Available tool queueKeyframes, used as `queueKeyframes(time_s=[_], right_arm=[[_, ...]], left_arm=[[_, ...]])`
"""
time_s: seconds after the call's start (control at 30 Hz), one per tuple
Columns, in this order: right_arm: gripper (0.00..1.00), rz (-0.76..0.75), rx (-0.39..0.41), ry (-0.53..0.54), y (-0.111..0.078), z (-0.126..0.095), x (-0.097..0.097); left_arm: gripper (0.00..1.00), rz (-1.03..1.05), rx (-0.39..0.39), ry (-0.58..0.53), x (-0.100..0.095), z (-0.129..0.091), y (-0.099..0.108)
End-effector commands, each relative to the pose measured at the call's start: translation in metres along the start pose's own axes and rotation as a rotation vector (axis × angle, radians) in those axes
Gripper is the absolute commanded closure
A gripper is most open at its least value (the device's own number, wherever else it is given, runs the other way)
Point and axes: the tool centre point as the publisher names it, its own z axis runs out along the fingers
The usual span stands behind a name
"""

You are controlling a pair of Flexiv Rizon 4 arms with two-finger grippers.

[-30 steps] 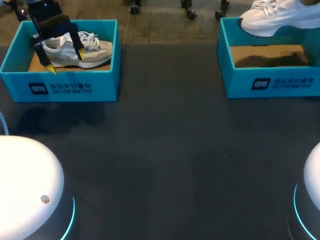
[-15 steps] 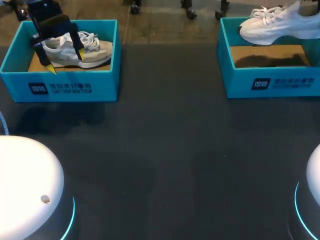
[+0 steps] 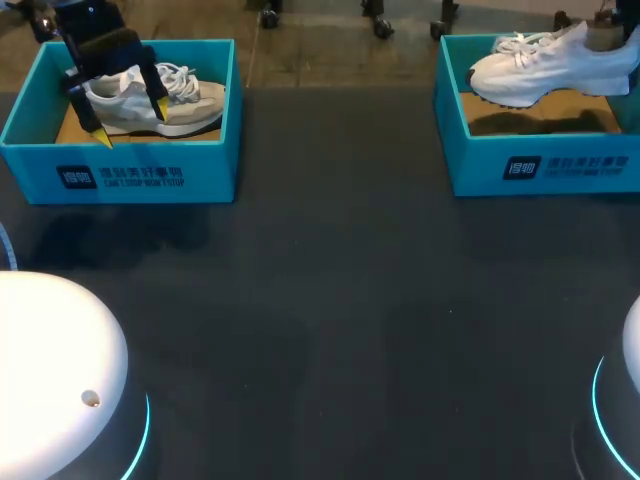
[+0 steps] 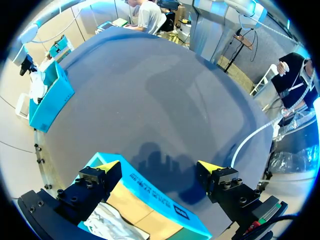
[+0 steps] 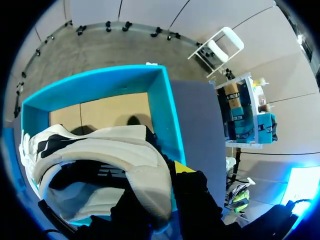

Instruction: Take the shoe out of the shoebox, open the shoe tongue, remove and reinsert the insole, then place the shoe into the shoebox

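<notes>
Dark table (image 3: 330,300) | left gripper (image 3: 131,118) unmoved, fingers apart over grey shoe (image 3: 190,100) | right gripper (image 5: 167,172) clamps white shoe (image 3: 530,65) (at the heel); shoe lower now, sunk toward right box (image 3: 540,165)

the table (image 3: 340,300) is dark, matt and smooth. the left box (image 3: 150,178) and right box (image 3: 560,165) are matt teal card with bare brown card floors. the left shoe (image 3: 185,100) is pale woven cloth; the right shoe (image 3: 540,65) smooth white, leather-like. the left gripper (image 3: 131,123) is matt black with yellow tips.
</notes>
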Motion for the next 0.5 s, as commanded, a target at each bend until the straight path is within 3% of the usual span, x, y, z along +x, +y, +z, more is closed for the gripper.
queueKeyframes(time_s=[0.03, 0.3, 0.5], right_arm=[[1.0, 0.002, -0.003, 0.004, -0.008, 0.01, -0.004], [1.0, -0.003, -0.001, 0.0, -0.034, 0.022, -0.003], [1.0, -0.008, 0.007, 0.025, -0.037, 0.023, -0.004]], left_arm=[[0.0, 0.001, -0.001, 0.003, 0.0, 0.0, 0.001], [0.0, 0.001, -0.001, 0.003, 0.0, 0.0, 0.001], [0.0, 0.001, -0.001, 0.003, 0.0, 0.0, 0.001]])
